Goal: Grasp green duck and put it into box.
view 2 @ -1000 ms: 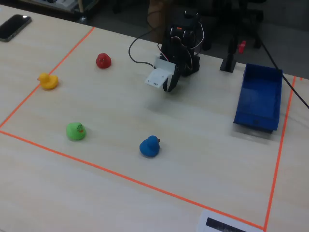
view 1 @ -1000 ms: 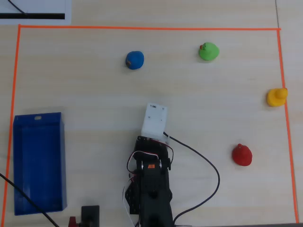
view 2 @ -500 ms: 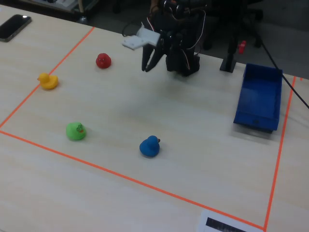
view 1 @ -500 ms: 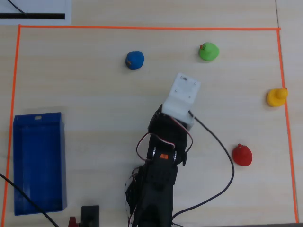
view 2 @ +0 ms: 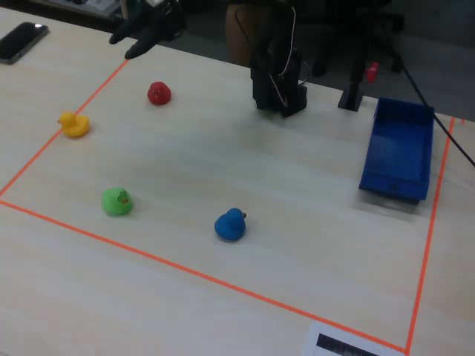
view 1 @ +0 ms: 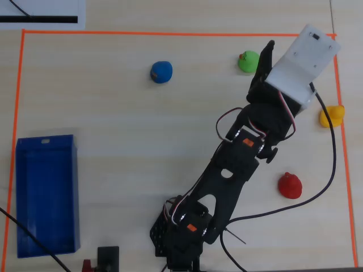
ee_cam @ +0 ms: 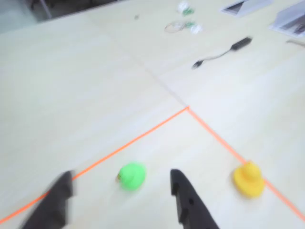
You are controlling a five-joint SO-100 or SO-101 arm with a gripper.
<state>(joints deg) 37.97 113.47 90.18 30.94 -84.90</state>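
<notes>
The table (view 1: 113, 124) fills the overhead view, pale wood with an orange tape border (view 1: 170, 33) marking the work area. At the left edge of that view sits the box (view 1: 46, 195) — long, deep blue, nothing in it. The black arm (view 1: 227, 170) stretches from the bottom centre up toward the top right corner, well apart from the box.

Up there, the gripper (ee_cam: 121, 191) hangs above the table with its fingers (ee_cam: 188, 200) spread wide, nothing between them but air. In the wrist view the green duck (ee_cam: 131, 176) sits on the table in the gap between the two fingers, close to the tape line — untouched.

Smaller players: a yellow duck (view 1: 332, 116) on the right tape edge, a red toy (view 1: 290, 185) below it, a blue toy (view 1: 161, 72) at top centre.
</notes>
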